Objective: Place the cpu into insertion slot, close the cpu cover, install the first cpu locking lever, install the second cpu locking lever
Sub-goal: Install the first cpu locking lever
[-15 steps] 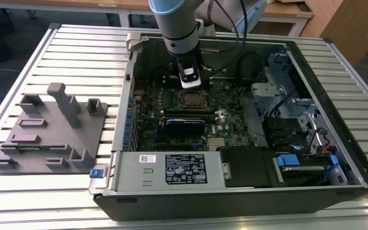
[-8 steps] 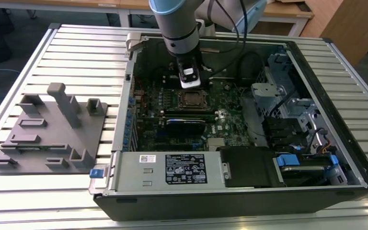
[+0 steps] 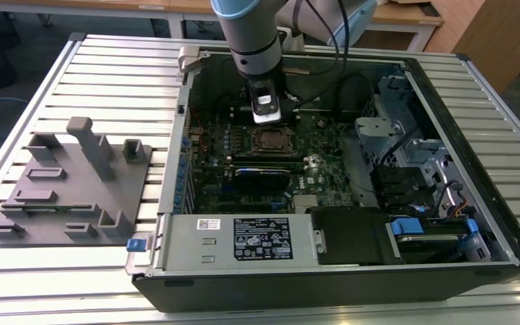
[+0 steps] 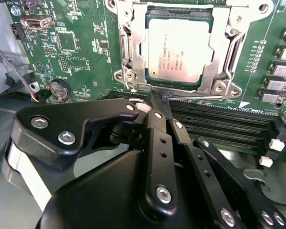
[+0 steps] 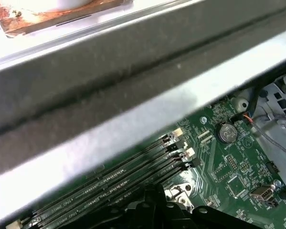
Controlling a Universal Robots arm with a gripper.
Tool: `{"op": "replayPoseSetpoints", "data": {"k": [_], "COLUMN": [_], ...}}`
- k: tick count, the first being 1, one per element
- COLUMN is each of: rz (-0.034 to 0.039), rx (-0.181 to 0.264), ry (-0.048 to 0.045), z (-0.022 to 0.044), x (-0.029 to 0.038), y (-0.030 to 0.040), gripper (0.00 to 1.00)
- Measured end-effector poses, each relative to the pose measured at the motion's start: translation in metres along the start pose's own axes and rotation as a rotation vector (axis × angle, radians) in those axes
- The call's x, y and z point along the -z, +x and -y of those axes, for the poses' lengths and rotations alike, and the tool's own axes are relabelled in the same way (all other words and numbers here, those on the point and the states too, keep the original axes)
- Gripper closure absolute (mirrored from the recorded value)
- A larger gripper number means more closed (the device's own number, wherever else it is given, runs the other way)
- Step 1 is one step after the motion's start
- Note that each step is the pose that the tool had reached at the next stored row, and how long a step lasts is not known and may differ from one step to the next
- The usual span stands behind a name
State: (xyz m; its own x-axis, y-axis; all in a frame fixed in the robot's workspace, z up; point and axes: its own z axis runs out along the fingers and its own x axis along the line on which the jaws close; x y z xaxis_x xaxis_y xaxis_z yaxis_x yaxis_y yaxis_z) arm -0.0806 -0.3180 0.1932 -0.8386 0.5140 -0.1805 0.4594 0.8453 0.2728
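Well to the exterior view's left of the insertion slot [image 3: 272,140], outside the computer case [image 3: 477,223], a grey fixture block [image 3: 70,183] lies on the slatted table [image 3: 25,284]. Inside the case the slot sits mid-board. The power supply box [image 3: 237,237] is on one side of it, and the gripper [image 3: 267,116] hangs just over the opposite edge.

In the second wrist view the cpu [image 4: 178,47] lies flat in the slot, its pale top showing through the window of the cpu cover [image 4: 132,33]. The cover is folded down around it, so the first two steps look done. The gripper [image 4: 156,100] has its jaws pressed together, empty of the chip. Its tips meet at the slot's corner, right at the hooked end of a thin locking lever [image 4: 200,98]. Whether they pinch that end or only bear on it cannot be told.

The lever's long axis is what matters. The rod runs away from the tips along the slot's near edge, parallel to the memory slots [image 4: 219,119], in the strip between them and the slot. It looks not yet tucked under its catch.

Further to the exterior view's right of the slot stands a metal drive cage [image 3: 382,132]
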Motion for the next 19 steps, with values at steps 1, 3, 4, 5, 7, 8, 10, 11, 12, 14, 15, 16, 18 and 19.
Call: {"op": "replayPoseSetpoints", "data": {"k": [1, 3, 4, 5, 7, 8, 10, 11, 12, 14, 15, 16, 18, 19], "rz": [0.0007, 0.0030, 0.0044, 0.0059, 0.0091, 0.0106, 0.0140, 0.0155, 0.0171, 0.0178, 0.0178, 0.0179, 0.0178, 0.0178], "rx": [-0.003, -0.011, -0.015, -0.021, -0.031, -0.037, -0.047, -0.052, -0.056, -0.058, -0.059, -0.059, -0.059, -0.059], "ry": [0.0004, 0.0018, 0.0028, 0.0039, 0.0059, 0.0069, 0.0094, 0.0107, 0.0120, 0.0124, 0.0125, 0.0125, 0.0127, 0.0129], "z": [-0.0004, -0.0010, -0.0013, -0.0017, -0.0024, -0.0027, -0.0033, -0.0036, -0.0038, -0.0039, -0.0039, -0.0039, -0.0040, -0.0041], "x": [-0.0001, -0.0004, -0.0005, -0.0008, -0.0012, -0.0014, -0.0018, -0.0020, -0.0022, -0.0022, -0.0022, -0.0022, -0.0020, -0.0017], "y": [0.0003, -0.0001, -0.0007, -0.0014, -0.0025, -0.0031, -0.0042, -0.0047, -0.0052, -0.0053, -0.0054, -0.0054, -0.0054, -0.0055], "gripper": [0.90, 0.90, 0.90, 0.90, 0.90, 0.90, 0.90, 0.90, 0.90, 0.90, 0.90, 0.90, 0.90, 0.90]}}
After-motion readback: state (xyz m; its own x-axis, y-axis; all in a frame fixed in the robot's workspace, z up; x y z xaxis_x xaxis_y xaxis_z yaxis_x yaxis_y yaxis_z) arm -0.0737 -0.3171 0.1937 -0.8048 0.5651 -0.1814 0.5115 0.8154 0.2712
